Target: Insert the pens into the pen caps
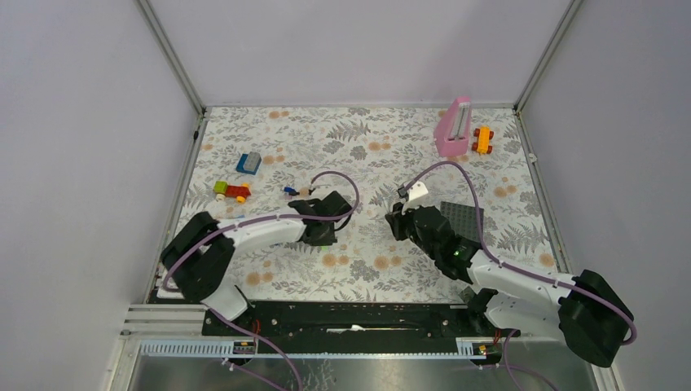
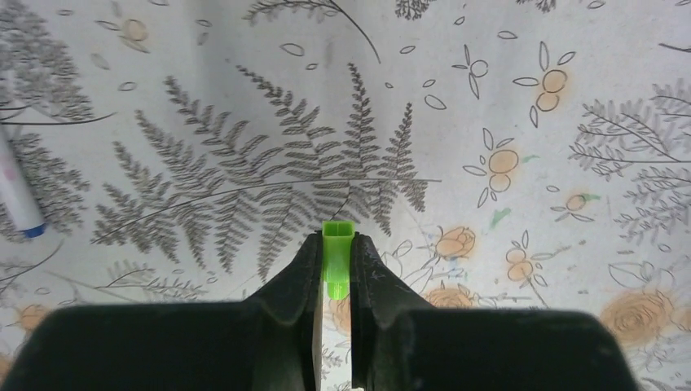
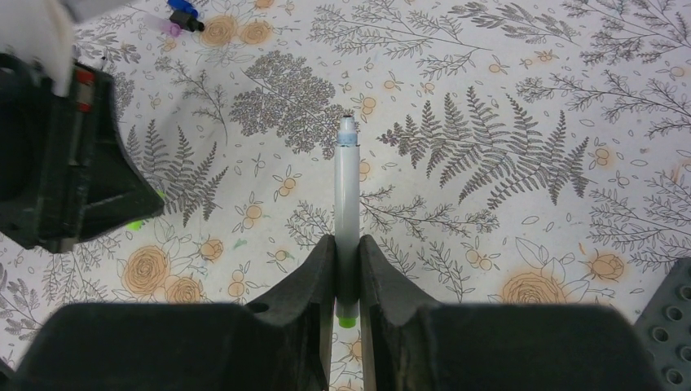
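Table cloth (image 1: 367, 138): matte, flat, printed with grey ferns and orange blossoms.

Grey plate (image 1: 461, 216): square, studded top, lying on the cloth just beside my right arm.

Pink block (image 1: 453, 128): smooth plastic at the far right, with a grey slot along its top. I cannot tell if anything sits in the slot. An orange toy brick (image 1: 483, 140) stands just beside it.

Right pincer (image 3: 346, 244): black fingers clamped on a pen (image 3: 347, 179). Its barrel is round, smooth and pale. A stepped grey-blue nub points away from me, and a green end shows below the fingers.

Left pincer (image 2: 336, 252): closed on the green cap (image 2: 338, 232), a glossy bright tube with a squarish open mouth poking past the fingertips, above the cloth.

Second pen (image 2: 20, 199): white barrel with a blue end, lying on the cloth to the left.
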